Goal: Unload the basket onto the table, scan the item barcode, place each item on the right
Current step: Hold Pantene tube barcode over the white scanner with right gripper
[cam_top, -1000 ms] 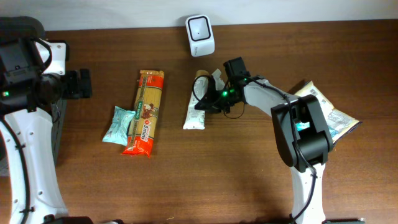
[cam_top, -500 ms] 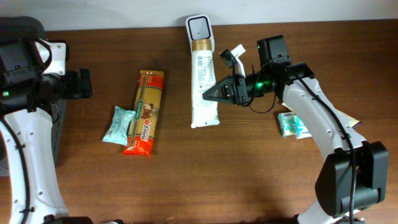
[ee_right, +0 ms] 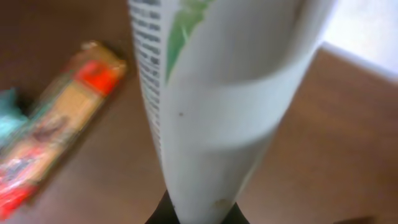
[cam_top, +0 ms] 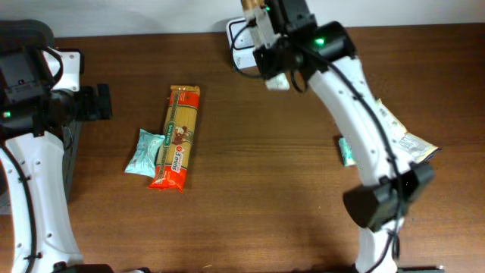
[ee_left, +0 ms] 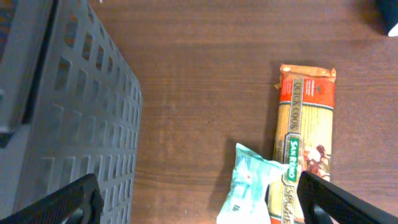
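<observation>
1. The wooden table [cam_top: 250,220] has a spaghetti packet [cam_top: 176,136] and a teal pouch [cam_top: 144,152] lying left of centre, touching each other.
2. The white tube [ee_right: 205,93] is up at the far edge, over the scanner [cam_top: 241,54].
3. The right gripper [ee_right: 194,214] pinches the tube around its middle.
4. The left gripper [cam_top: 100,102] hangs spread wide at the far left, holding nothing.
5. With only its middle gripped, I reckon the tube could swing or slip. Its barcode might also end up facing away from the scanner.
</observation>
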Motion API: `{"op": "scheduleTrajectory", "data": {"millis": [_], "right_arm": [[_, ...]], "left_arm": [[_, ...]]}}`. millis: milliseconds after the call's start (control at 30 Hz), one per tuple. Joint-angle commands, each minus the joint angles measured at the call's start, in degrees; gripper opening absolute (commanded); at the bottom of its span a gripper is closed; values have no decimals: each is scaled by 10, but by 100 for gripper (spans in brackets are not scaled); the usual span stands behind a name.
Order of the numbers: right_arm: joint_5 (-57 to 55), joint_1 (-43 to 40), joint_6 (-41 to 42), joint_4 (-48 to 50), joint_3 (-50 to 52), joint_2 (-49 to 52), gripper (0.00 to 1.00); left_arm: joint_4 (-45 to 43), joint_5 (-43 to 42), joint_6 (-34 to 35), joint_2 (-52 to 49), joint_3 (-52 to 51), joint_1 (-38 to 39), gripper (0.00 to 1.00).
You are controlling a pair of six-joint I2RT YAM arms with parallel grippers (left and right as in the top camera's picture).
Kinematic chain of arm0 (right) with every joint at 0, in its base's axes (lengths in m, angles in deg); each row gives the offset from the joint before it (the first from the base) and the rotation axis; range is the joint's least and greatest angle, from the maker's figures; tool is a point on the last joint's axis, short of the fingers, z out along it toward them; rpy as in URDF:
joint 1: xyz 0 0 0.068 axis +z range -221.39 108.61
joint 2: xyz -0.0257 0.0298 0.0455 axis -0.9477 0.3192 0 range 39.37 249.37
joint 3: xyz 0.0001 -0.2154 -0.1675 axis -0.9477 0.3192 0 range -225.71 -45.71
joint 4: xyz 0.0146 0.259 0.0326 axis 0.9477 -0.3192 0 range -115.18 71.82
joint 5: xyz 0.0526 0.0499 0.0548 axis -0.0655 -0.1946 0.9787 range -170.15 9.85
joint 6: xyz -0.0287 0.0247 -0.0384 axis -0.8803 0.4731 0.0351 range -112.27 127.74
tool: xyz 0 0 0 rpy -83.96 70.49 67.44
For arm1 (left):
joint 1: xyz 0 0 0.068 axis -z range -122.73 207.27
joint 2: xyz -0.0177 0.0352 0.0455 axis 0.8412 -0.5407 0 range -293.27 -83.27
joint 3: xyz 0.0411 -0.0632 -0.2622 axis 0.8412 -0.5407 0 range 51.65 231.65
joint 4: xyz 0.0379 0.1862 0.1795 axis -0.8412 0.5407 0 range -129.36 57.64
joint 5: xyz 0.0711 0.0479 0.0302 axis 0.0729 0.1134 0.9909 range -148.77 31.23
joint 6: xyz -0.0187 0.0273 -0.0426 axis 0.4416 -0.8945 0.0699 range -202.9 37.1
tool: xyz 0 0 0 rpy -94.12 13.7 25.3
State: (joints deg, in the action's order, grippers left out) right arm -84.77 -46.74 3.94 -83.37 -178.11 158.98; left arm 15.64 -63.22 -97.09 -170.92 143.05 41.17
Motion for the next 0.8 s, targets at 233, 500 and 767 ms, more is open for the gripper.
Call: {"op": "scheduleTrajectory", "data": {"millis": [233, 500, 767], "right_arm": [[-377, 20, -189, 353, -19, 264, 4], [-392, 29, -260, 365, -19, 280, 4], [-408, 42, -229, 350, -19, 257, 4]], "left_arm": [[0, -2, -11, 3, 4, -2, 99], [0, -2, -11, 3, 4, -2, 99], [0, -2, -11, 3, 4, -2, 99]]}}
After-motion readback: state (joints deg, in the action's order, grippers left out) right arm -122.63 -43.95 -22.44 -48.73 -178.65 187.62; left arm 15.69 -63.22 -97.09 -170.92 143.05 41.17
